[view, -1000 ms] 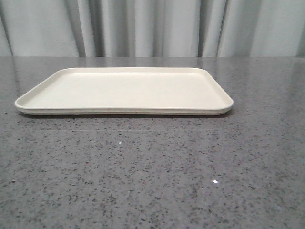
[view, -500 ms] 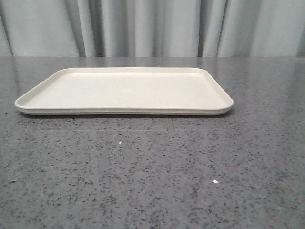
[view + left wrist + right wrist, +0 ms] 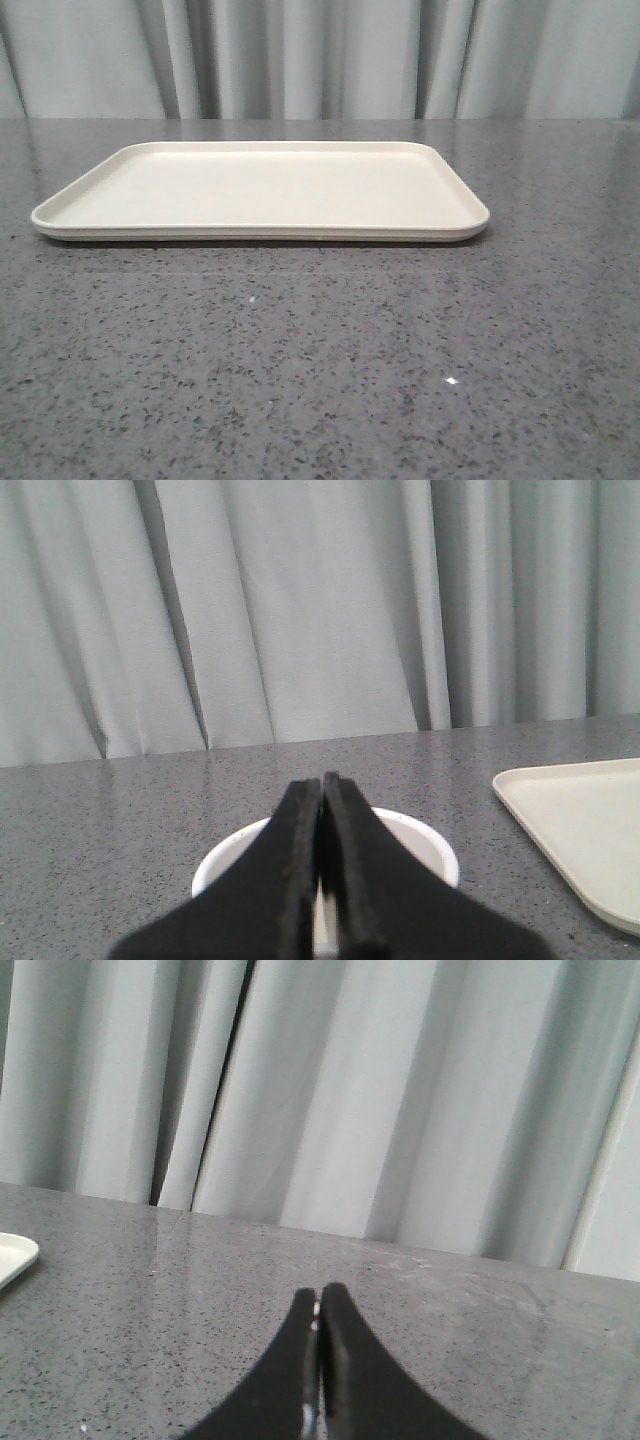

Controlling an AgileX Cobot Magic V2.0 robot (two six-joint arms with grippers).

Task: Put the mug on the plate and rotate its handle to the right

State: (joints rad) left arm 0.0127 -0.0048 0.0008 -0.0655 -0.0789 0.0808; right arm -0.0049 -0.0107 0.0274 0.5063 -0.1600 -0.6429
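Left wrist view has the left gripper (image 3: pixel 322 785) pinched fully closed, holding nothing, with the mug (image 3: pixel 415 840) sitting just behind its fingertips on the grey table (image 3: pixel 130 810); only the white rim shows. Plate (image 3: pixel 575 830) lies off to the side, apart from the mug. Right gripper (image 3: pixel 319 1300) is closed too, over bare table.

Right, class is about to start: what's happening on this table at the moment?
Nothing is being handled yet. The plate lies bare on the grey table. In the left wrist view the mug stands on the table beside the plate, partly hidden behind the left gripper, whose fingers are shut and hold nothing. The right gripper is also shut, over bare table. The mug's handle is not visible.
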